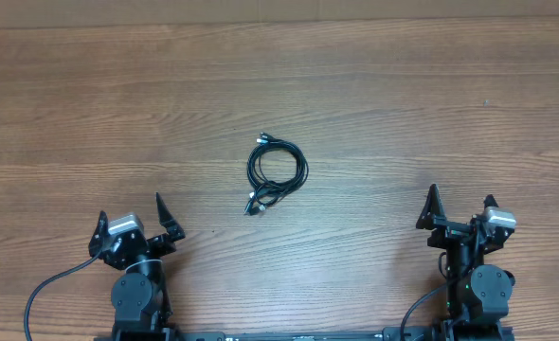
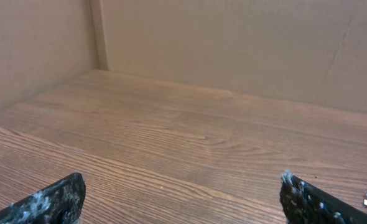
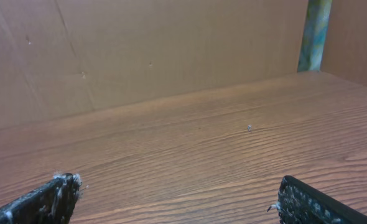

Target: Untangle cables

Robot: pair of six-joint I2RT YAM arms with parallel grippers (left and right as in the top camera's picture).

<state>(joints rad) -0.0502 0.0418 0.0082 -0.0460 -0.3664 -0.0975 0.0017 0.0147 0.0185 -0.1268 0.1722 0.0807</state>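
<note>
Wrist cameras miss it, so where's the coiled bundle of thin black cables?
Overhead view: the coiled black cables lie centre frame, ahead of and between the left gripper and right gripper.

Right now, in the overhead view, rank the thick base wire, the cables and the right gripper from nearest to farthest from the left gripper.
1. The thick base wire, behind the left gripper, near-left edge.
2. The cables, coiled in the middle.
3. The right gripper, far right side.
</note>
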